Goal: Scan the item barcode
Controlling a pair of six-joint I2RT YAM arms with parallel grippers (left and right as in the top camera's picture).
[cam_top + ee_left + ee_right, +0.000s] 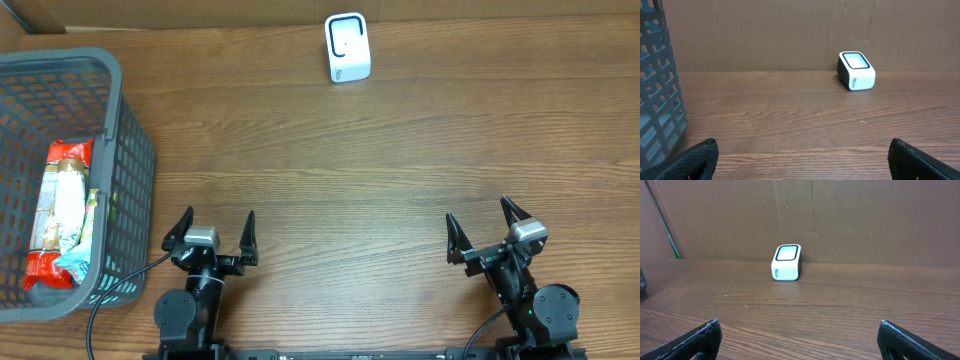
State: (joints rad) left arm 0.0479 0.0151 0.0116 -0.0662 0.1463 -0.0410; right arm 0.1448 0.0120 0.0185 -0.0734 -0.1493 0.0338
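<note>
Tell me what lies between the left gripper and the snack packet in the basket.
The mesh wall of the basket stands between the left gripper and the snack packet; the table before it is bare. The overhead view shows this.

The left black two-finger tool [218,222] sat at the near edge, jaws spread wide and holding nothing; its dark fingertips [695,162] showed in the lower corners of its wrist view; the right black two-finger tool [479,215] was likewise wide apart and empty, angled slightly leftward; both arms were folded low.
</note>
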